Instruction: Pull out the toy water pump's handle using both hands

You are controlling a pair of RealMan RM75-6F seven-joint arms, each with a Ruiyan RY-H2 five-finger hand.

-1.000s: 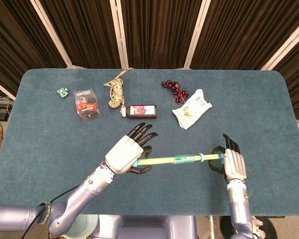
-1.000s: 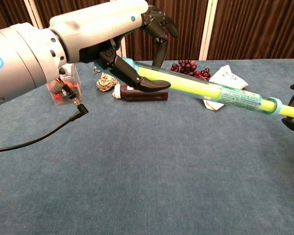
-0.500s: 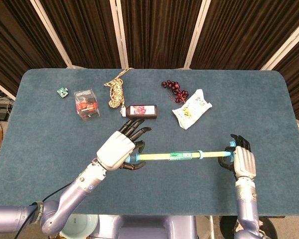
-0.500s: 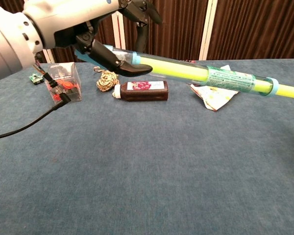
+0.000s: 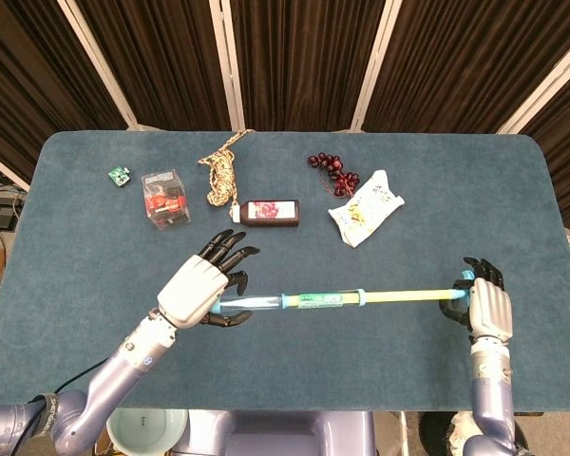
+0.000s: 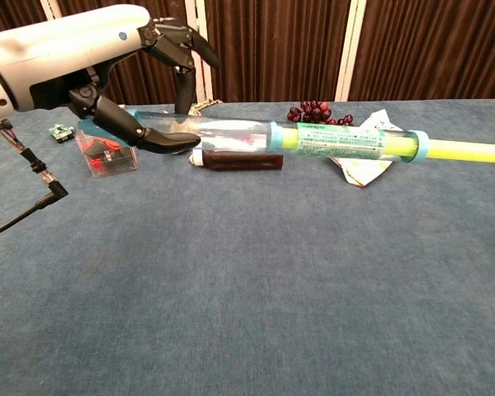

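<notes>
1. The left hand (image 5: 201, 290) grips the toy water pump (image 5: 294, 302) by its clear barrel; the right hand (image 5: 483, 306) holds the yellow handle (image 5: 408, 295), drawn well out.
2. The pump hangs above the table (image 5: 76, 247), near its front edge.
3. Behind it lie a dark bottle (image 5: 266, 212), rope (image 5: 222, 174), grapes (image 5: 334, 172), snack packet (image 5: 365, 207) and clear box (image 5: 164, 198).

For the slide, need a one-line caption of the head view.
Left hand grips the toy water pump's clear barrel while right hand holds the extended yellow handle.
</notes>
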